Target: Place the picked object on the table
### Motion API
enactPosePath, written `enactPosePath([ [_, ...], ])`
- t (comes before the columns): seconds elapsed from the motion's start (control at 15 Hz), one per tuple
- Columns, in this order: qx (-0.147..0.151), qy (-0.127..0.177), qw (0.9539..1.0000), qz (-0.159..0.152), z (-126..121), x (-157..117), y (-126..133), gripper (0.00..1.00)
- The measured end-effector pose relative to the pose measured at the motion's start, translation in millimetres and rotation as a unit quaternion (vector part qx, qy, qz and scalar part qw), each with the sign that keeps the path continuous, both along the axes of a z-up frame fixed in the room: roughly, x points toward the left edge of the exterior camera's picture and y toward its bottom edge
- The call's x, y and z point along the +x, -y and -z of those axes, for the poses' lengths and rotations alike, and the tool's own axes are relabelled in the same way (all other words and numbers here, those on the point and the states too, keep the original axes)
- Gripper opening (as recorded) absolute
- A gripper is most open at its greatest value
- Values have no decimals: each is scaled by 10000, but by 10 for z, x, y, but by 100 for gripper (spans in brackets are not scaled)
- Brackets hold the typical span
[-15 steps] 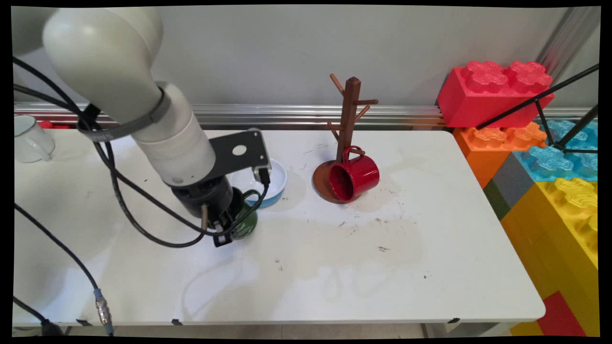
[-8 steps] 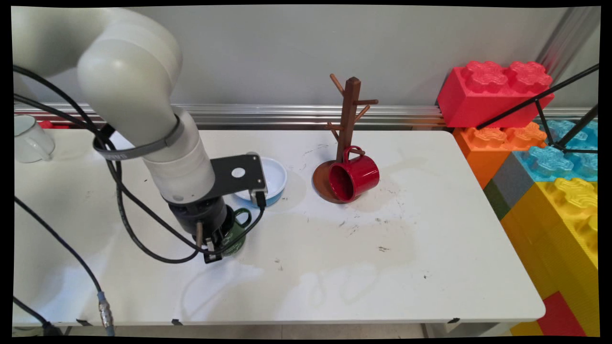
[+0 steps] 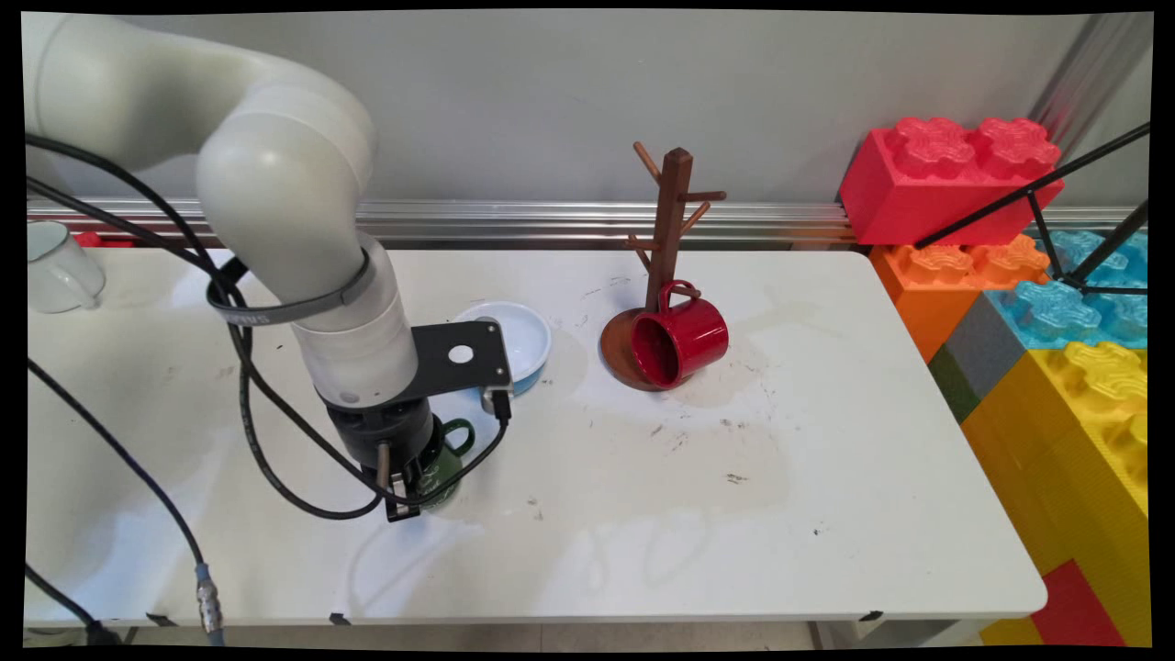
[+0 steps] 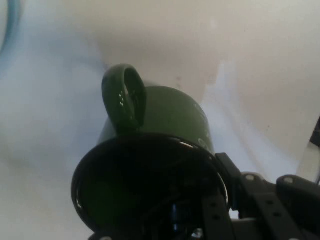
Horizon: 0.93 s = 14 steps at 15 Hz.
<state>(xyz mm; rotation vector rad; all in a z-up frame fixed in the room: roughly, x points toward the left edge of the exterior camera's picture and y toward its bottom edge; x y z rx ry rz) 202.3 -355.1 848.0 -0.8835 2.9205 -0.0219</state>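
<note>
gripper is pinching green mug by its rim | mug is sitting low at white table, near blue bowl | red mug is hanging on mug tree

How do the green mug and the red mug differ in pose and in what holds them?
The green mug is gripped at its rim by the gripper, while the red mug hangs by its handle on a peg of the wooden mug tree. The green mug stands nearly upright at the table; the red mug is tilted, opening toward the camera. Both have a loop handle.
</note>
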Motion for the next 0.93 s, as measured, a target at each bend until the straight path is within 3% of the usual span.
enactPosePath([
  [0.93,248,83,9997,-20,269,-2,71,0],
])
